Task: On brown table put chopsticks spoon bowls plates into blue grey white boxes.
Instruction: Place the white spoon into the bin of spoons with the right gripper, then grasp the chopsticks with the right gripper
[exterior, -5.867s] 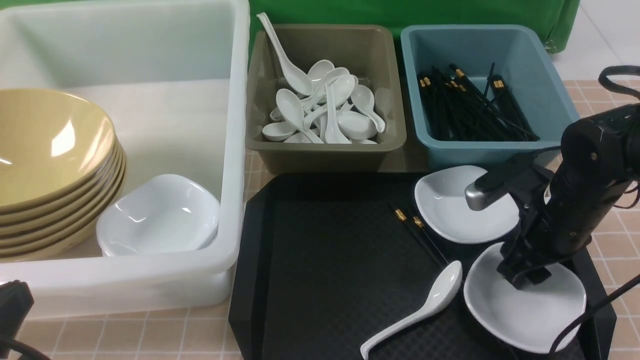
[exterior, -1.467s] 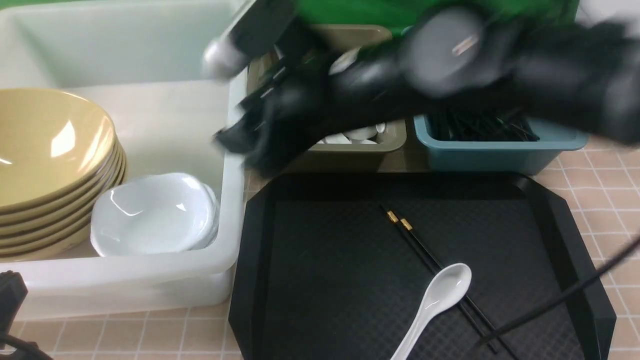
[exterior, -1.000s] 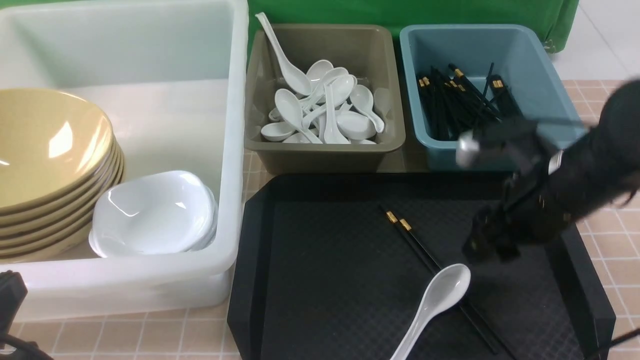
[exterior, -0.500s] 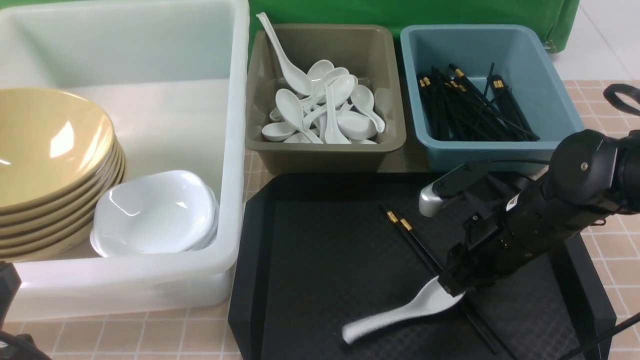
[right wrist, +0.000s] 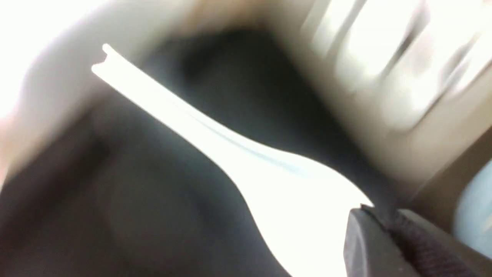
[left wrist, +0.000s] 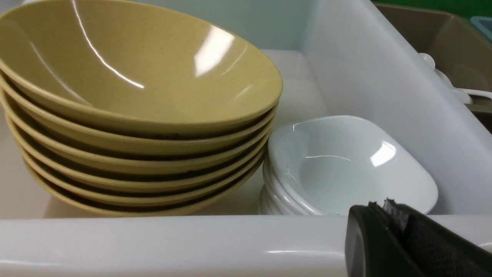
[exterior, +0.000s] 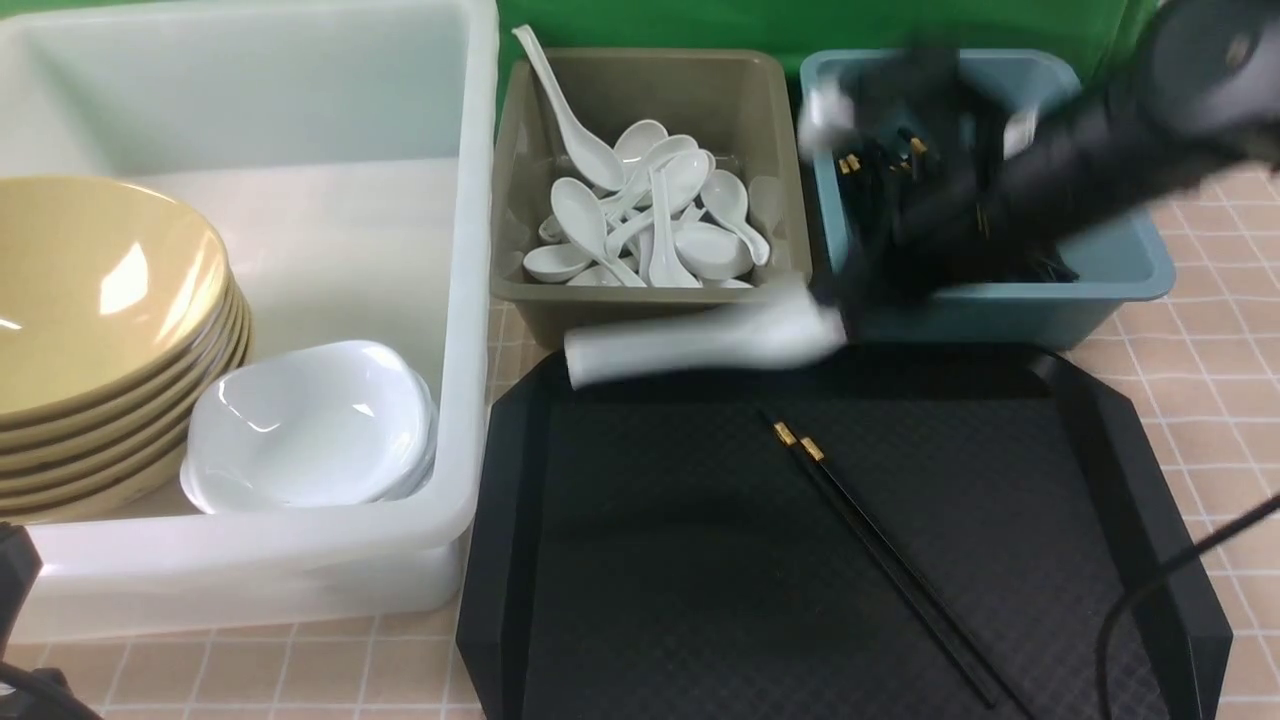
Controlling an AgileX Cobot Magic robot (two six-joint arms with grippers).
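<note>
My right gripper (exterior: 848, 292) is shut on the rim of a white spoon (exterior: 700, 340) and carries it in the air, blurred, over the near wall of the grey box (exterior: 650, 305). In the right wrist view the spoon (right wrist: 246, 161) runs from the right gripper (right wrist: 384, 219) with its handle pointing away. A pair of black chopsticks (exterior: 880, 550) lies on the black tray (exterior: 650, 560). Yellow bowls (exterior: 100, 290) and white plates (exterior: 310, 430) are stacked in the white box (exterior: 250, 570). My left gripper (left wrist: 380, 206) is shut and empty at that box's near rim.
The grey box holds several white spoons (exterior: 650, 215). Behind my right arm, the blue box (exterior: 1000, 315) holds several chopsticks. The brown table (exterior: 1230, 400) shows to the right of the tray. A green cloth hangs behind the boxes.
My right gripper closed on the spoon on the tray, then lifted it up and to the left toward the grey box. The left arm has not moved.
</note>
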